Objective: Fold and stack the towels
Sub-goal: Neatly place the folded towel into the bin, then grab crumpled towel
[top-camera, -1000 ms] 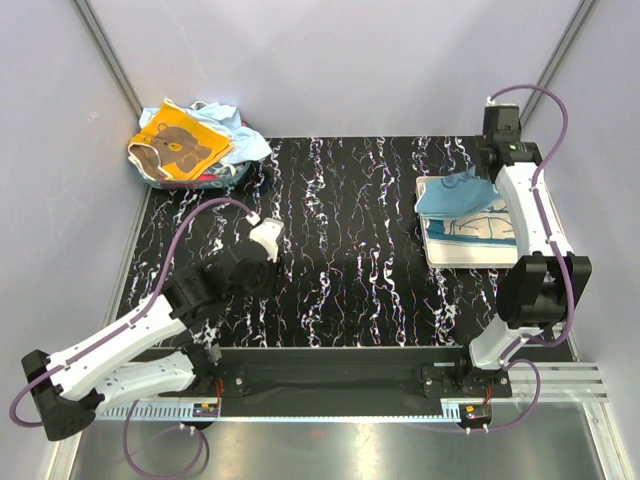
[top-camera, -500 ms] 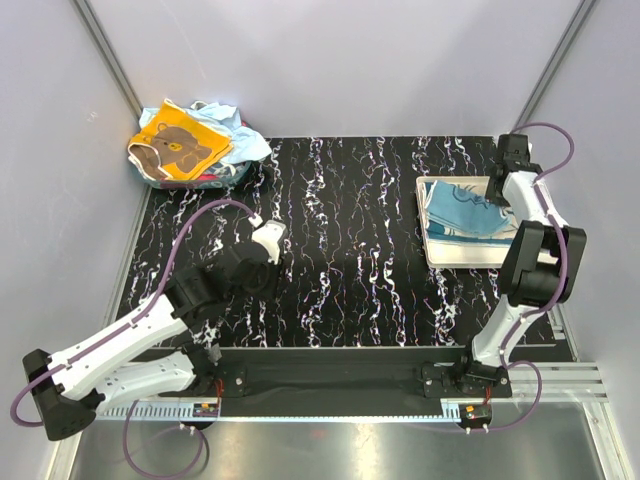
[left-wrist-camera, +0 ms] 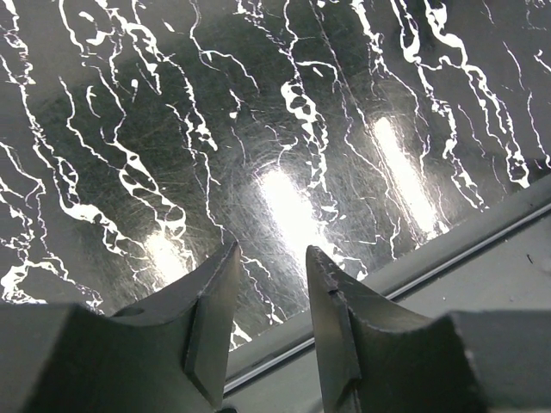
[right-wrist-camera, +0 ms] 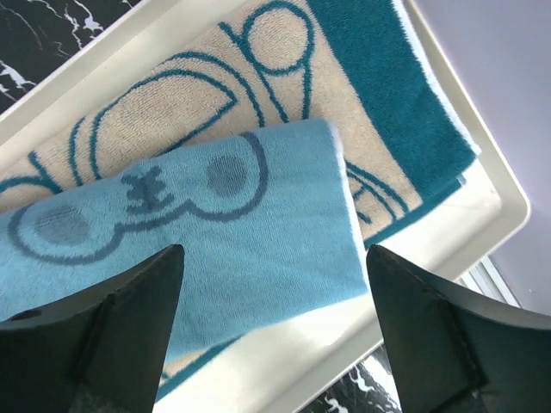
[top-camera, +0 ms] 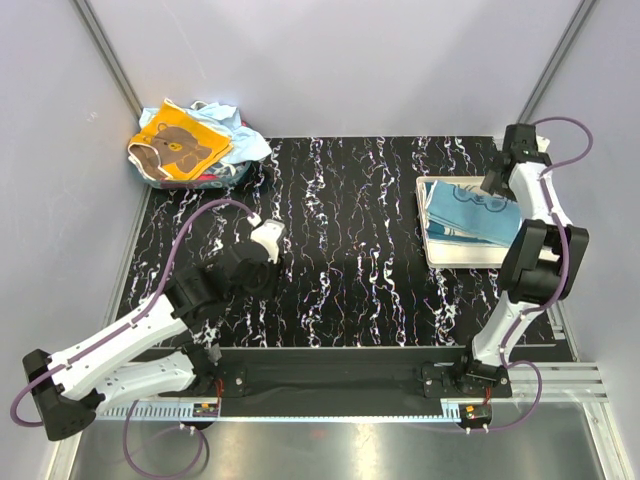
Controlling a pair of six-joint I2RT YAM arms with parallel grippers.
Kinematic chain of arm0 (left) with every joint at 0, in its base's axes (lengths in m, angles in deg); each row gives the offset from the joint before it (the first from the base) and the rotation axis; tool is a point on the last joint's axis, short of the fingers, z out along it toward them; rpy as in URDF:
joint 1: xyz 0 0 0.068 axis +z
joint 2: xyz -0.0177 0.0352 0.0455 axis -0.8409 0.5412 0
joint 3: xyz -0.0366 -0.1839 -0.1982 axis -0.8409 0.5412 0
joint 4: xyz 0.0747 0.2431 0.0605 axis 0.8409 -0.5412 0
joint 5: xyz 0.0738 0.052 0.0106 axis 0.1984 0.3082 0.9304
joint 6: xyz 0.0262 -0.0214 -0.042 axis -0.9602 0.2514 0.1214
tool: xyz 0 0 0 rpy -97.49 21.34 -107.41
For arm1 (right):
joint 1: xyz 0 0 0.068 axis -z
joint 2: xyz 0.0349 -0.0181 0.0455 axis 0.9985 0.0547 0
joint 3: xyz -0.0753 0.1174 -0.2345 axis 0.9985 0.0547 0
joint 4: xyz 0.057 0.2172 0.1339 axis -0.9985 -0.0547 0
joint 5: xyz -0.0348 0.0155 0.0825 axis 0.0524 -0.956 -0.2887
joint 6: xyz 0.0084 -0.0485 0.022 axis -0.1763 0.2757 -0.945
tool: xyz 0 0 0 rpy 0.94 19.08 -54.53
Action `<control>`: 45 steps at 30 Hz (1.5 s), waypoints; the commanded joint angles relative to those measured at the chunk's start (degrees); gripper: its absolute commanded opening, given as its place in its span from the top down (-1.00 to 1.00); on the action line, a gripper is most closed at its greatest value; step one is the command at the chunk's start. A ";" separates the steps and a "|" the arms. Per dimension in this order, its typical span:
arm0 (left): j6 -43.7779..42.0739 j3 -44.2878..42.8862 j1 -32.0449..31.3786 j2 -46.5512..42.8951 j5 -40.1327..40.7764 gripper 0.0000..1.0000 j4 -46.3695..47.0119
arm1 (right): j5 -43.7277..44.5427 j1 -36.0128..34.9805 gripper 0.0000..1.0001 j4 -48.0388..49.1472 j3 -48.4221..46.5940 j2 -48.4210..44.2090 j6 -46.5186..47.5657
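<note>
Left arm: I lie low, reaching on a diagonal from my base at the near left toward the middle. My left hand angles forward and down, its fingers parted by a narrow gap with nothing between them.

Right arm: I fold at a raised elbow, forearm running to the far right. My right hand faces down, fingers spread wide, gripping nothing.

No legible text, number, brand or label is found in any view. Towel pile at 10 o'clock shows a bear picture only. Folded towels at 3 o'clock show curved line figures only, with no readable lettering.
</note>
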 commanded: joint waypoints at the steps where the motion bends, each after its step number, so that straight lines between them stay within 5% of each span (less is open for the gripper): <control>1: 0.24 -1.06 0.53 -0.58 2.93 0.15 2.45 | 1.39 0.25 -0.88 -2.83 -1.90 -7.02 -4.46; 6: 2.00 -5.27 1.06 4.59 5.04 0.08 4.38 | -6.88 -3.25 -0.99 2.71 5.74 -15.99 -8.76; 10: 5.25 -11.87 2.11 11.63 9.25 0.05 5.44 | -6.44 -16.60 -1.00 12.20 17.34 -23.99 -11.76; 16: 10.26 -25.31 14.49 24.46 12.83 0.01 10.44 | -15.66 -23.56 -0.99 27.05 31.40 -29.10 -20.72; 20: 8.51 -33.65 26.84 37.87 20.16 -0.05 14.58 | -18.29 -24.80 -1.00 27.42 32.39 -27.88 -20.02; 29: 9.39 -56.34 48.23 66.29 16.91 -0.11 20.28 | -25.07 -26.29 -0.99 32.07 37.58 -30.07 -20.11; 34: 11.84 -60.03 53.07 76.13 16.47 -0.12 27.93 | -26.21 -28.83 -1.00 33.22 37.93 -28.67 -19.41; 45: 16.24 -62.06 56.86 81.25 15.59 -0.14 31.37 | -25.86 -30.95 -1.00 33.74 36.09 -24.19 -18.62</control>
